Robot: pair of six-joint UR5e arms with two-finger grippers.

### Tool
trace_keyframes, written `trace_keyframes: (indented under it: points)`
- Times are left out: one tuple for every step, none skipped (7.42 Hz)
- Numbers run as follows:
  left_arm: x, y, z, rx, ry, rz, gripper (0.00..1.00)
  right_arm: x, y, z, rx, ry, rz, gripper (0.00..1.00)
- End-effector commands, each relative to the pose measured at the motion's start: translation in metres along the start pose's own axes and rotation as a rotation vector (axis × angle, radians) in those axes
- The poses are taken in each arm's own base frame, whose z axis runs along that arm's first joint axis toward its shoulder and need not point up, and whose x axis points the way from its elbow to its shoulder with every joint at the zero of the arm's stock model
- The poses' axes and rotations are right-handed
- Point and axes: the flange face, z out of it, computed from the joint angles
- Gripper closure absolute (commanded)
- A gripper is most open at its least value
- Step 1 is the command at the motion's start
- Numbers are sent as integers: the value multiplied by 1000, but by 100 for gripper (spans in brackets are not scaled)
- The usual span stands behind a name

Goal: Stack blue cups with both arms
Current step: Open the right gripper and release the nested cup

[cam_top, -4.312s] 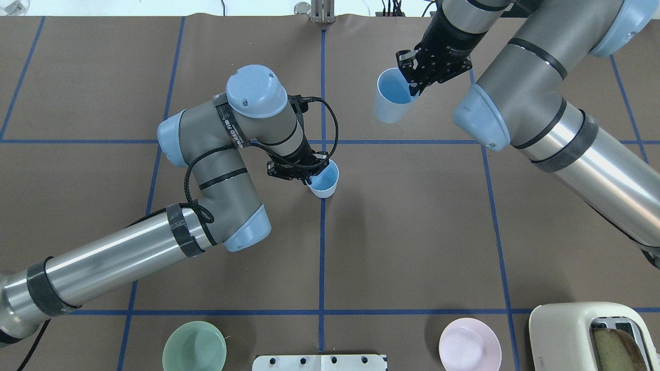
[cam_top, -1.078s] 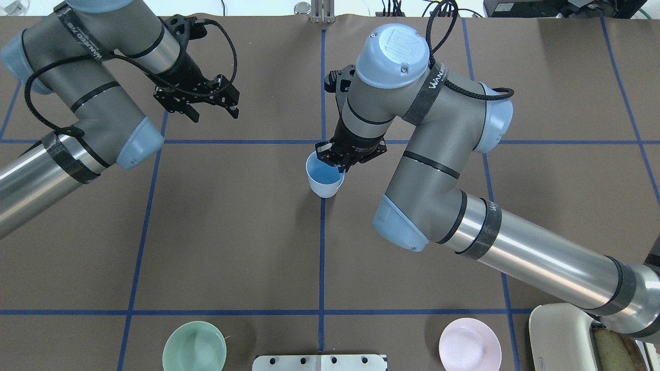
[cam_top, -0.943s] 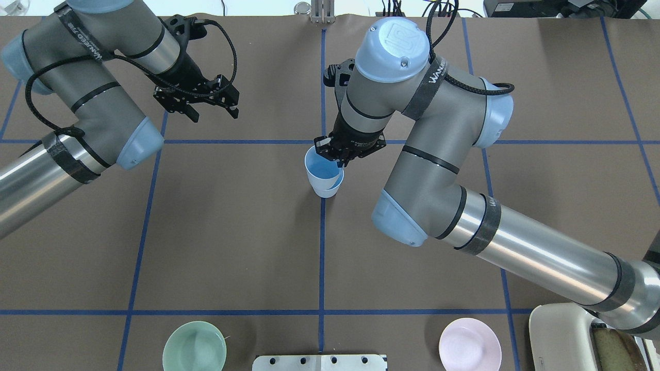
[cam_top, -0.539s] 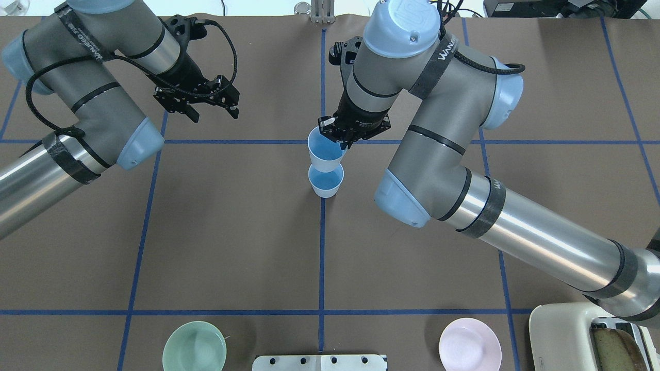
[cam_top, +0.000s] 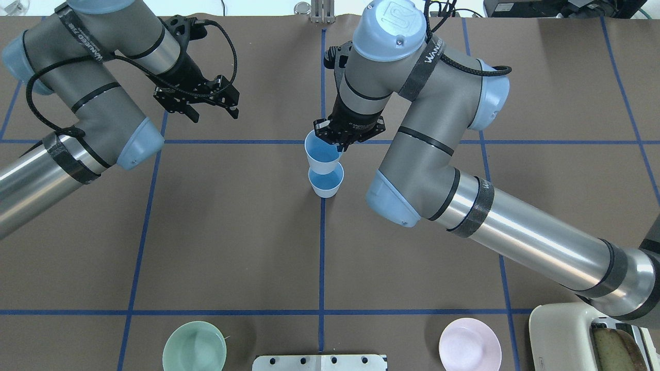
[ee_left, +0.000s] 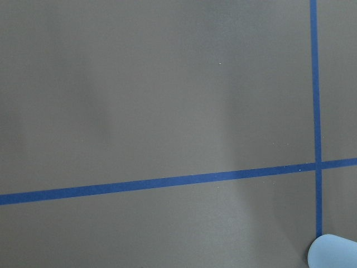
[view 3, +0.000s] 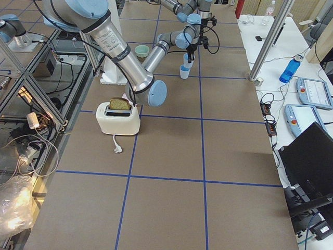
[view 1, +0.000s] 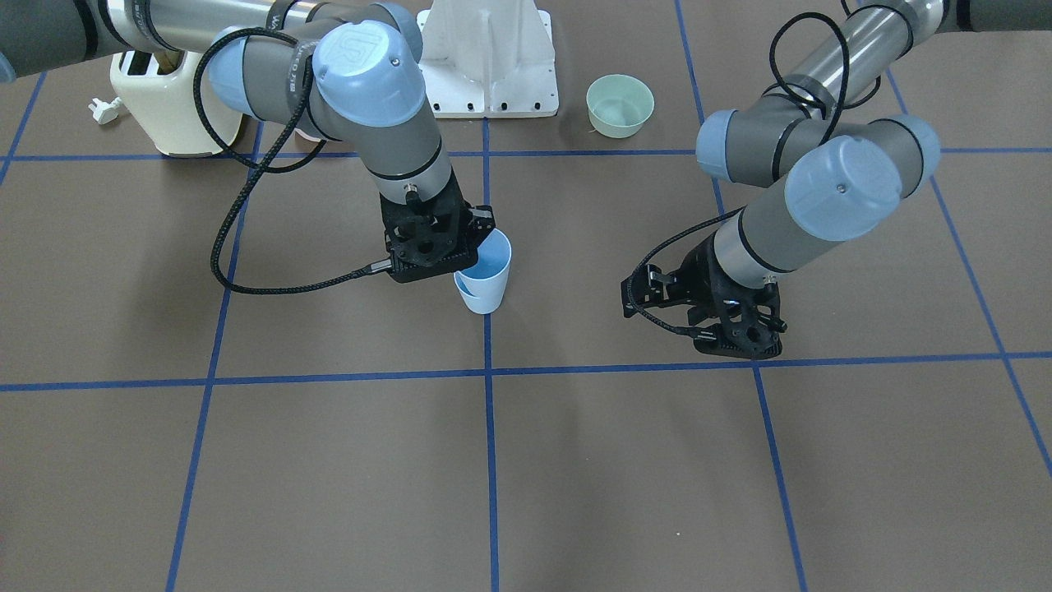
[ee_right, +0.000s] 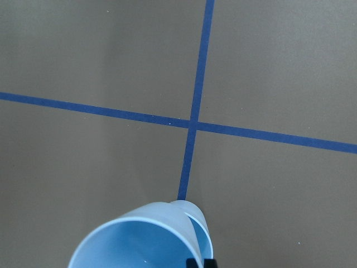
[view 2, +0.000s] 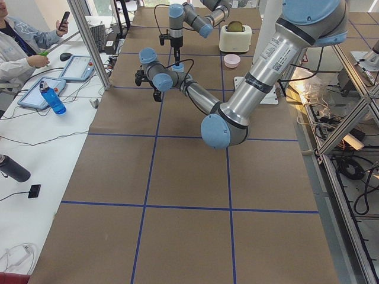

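Observation:
My right gripper (cam_top: 337,148) is shut on the rim of one blue cup (cam_top: 322,155) and holds it upright in the air. The other blue cup (cam_top: 326,183) stands on the table's blue centre line right under it. In the exterior right view the two are apart, the held cup (view 3: 187,59) above the standing one (view 3: 184,72). The right wrist view shows the held cup (ee_right: 139,243) with the standing cup's rim (ee_right: 202,222) behind it. My left gripper (cam_top: 214,113) is open and empty, off to the left over bare table.
A mint-green bowl (cam_top: 194,346) and a pink bowl (cam_top: 469,344) sit at the near edge either side of the white pedestal (cam_top: 319,362). A cream toaster (cam_top: 577,335) with bread stands at the near right corner.
The right gripper has brought its cup down over the cup on the table, and the two show apart. The left arm has moved up and away to the left.

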Motion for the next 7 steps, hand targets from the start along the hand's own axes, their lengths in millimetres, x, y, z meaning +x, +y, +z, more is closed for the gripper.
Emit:
trace_keyframes:
  points:
    - [0,0,1,-2,-1,-1,3,-1,2,3,-5,1,-2,92]
    - [0,0,1,-1,0,1,3,-2,4,5,-9,2,-2,92]
    - [0,0,1,-1,0,1,3,-3,7,8,-14,4,-5,92]
    - [-1,1,1,-1,-1,0,3,-2,7,9,-15,5,-4,92]
    - [-1,0,1,0,-1,-2,3,-2,7,9,-14,4,-6,92]
    - [-1,1,1,-1,-1,0,3,-1,7,10,-15,5,-7,91]
    - [0,0,1,-1,0,1,3,0,7,11,-16,7,-9,91]
